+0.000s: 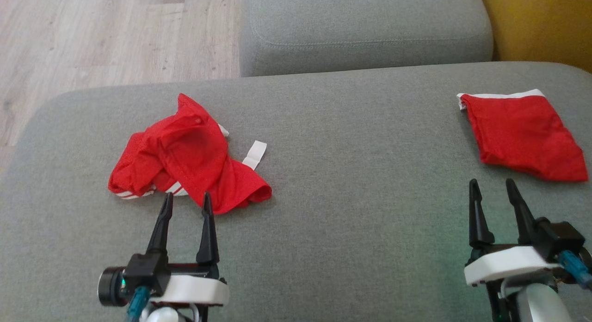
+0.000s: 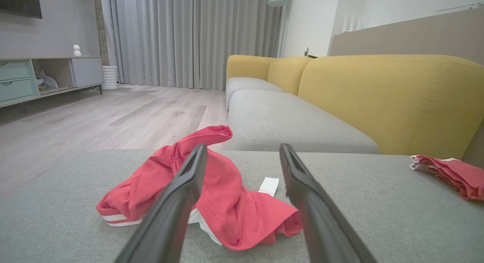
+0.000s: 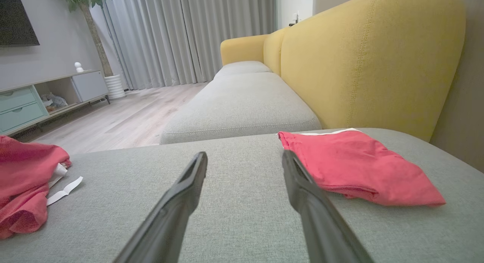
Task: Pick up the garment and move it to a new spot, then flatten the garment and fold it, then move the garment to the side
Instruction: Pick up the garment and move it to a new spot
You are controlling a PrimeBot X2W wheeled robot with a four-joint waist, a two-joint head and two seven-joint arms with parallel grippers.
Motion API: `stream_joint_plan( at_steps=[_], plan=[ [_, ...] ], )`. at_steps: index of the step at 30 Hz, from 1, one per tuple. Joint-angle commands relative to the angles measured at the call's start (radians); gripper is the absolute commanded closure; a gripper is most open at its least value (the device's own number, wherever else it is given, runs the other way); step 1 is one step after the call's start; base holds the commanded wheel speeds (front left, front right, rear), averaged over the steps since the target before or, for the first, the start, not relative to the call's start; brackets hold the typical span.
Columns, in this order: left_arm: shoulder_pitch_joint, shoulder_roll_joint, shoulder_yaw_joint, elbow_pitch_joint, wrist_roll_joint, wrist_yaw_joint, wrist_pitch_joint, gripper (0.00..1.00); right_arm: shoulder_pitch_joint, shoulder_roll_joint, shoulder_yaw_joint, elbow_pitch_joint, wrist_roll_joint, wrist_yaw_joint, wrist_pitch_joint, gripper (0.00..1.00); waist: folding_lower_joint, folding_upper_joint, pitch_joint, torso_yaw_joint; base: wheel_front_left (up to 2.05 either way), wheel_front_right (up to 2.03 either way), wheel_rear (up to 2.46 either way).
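Left hand (image 1: pixel 188 196) gapes, perhaps touching crumpled garment (image 1: pixel 185 148).

The left tool (image 1: pixel 188 195) and right tool (image 1: pixel 490 182) each carry two long, tapered black fingers (image 1: pixel 160 229) on a black bracket (image 1: pixel 147 267) above a white wrist shell (image 1: pixel 200 289), with a teal cable (image 1: pixel 138 302) plugged in alongside.

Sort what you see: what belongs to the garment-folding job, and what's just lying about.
Job: crumpled red garment; grey cushion under it; left pincer and right pincer, both open and empty.
Lying about: folded red garment at the right; yellow backrest; cabinet; curtains.
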Motion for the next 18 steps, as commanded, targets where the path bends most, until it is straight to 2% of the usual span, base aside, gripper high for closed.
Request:
stream_joint_plan(
  at_steps=[1,11,18],
  plan=[
    [-0.027,0.002,0.036,-0.04,-0.009,0.007,-0.005,0.0,-0.026,-0.003,0.028,-0.037,-0.005,-0.001,-0.013,0.0,0.0,-0.0001,0.001,0.0,0.0,0.0,0.0],
    [-0.038,0.002,0.029,-0.042,-0.011,0.01,-0.005,0.0,-0.017,-0.003,0.048,-0.054,0.01,-0.001,-0.014,0.0,0.0,-0.0001,0.002,0.011,0.0,0.0,0.0],
    [-0.04,0.002,0.029,-0.037,0.0,0.006,-0.005,0.0,0.005,-0.003,0.095,-0.066,0.037,-0.001,-0.014,0.0,0.0,-0.0001,-0.011,0.075,0.0,0.0,0.0]
  ],
)
